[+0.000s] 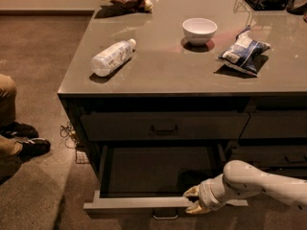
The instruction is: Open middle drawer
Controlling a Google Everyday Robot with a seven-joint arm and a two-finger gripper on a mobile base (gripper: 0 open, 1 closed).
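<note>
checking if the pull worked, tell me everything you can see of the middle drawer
The middle drawer stands pulled well out of the dark grey-brown cabinet, below a closed drawer. Its flat front looks level and carries a small light grey pull handle at centre. The deep inner box is dark, with nothing visible inside. The tool rests against the front's top edge, just right of the handle.
</note>
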